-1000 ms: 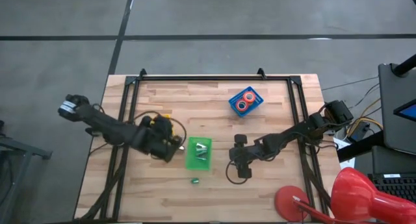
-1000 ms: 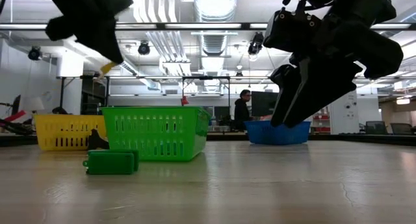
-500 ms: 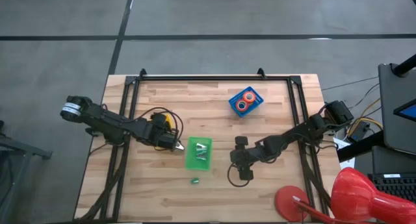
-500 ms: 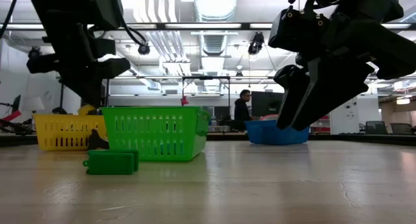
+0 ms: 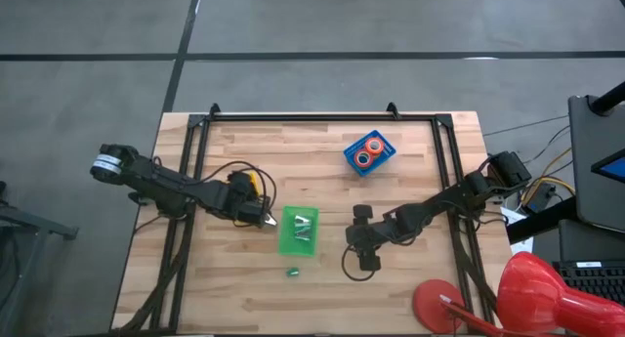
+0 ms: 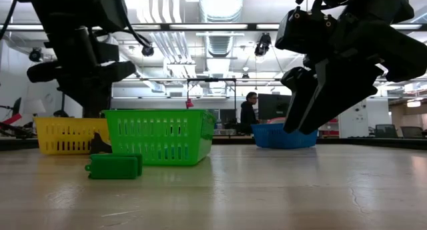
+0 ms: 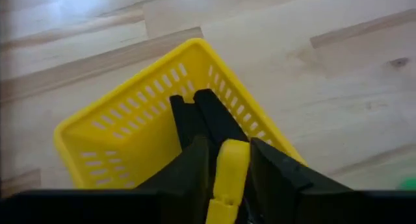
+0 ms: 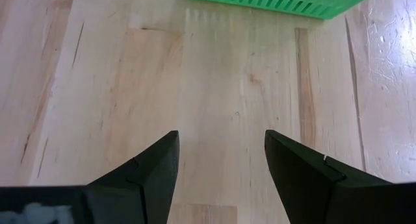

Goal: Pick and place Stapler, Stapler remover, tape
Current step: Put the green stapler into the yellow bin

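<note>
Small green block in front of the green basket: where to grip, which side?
Small green boxy block: pinch its long sides at mid-length, straight from above; it lies flat, clear of the green slotted basket. Open right pincer hovers near; left pincer holds a yellow piece over the yellow slotted basket.

Grey floor (image 5: 322,20) crossed by dark seams, pale wooden table (image 5: 322,161) with a black frame, bright ceiling lights (image 6: 220,2) over exposed pipes, a person (image 6: 249,112) standing by dark monitors (image 6: 272,105) far back
</note>
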### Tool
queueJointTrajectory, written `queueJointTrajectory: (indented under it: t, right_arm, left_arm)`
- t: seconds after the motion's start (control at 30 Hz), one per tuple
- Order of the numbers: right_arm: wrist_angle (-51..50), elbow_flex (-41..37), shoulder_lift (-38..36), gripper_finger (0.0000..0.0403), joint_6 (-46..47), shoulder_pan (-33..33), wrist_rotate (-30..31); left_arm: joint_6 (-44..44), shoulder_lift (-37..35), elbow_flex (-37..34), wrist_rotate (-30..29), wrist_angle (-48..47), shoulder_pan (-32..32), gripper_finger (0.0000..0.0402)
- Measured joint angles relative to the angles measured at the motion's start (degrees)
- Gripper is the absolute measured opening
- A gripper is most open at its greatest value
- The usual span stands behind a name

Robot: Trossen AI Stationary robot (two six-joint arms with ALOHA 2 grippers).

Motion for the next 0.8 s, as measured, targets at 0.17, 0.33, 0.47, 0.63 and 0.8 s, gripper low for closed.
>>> queueJointTrajectory:
  t: [0.17,0.33,0.47,0.63,0.8]
  right_arm:
    - [0.01,-0.22,0.00,0.0219,0.00,0.00,0.01]
    - [-0.06,-0.87,0.07,0.0219,0.00,0.00,0.02]
    - [-0.05,-1.09,0.07,0.0219,0.00,0.00,0.02]
    - [-0.04,-1.16,0.07,0.0219,0.00,0.00,0.02]
    - [-0.04,-1.16,0.07,0.0219,0.00,0.00,0.02]
  left_arm:
    - [6.37,-0.56,0.00,0.45,6.55,-1.49,0.0171]
    - [18.07,-1.09,0.00,0.26,21.00,-5.72,0.0190]
    - [30.46,-0.97,0.01,0.31,34.69,-11.17,0.0188]
    - [40.61,-0.01,0.02,-0.33,45.05,-17.64,0.0188]
    - [39.87,2.14,0.02,0.32,51.26,-22.03,0.0188]
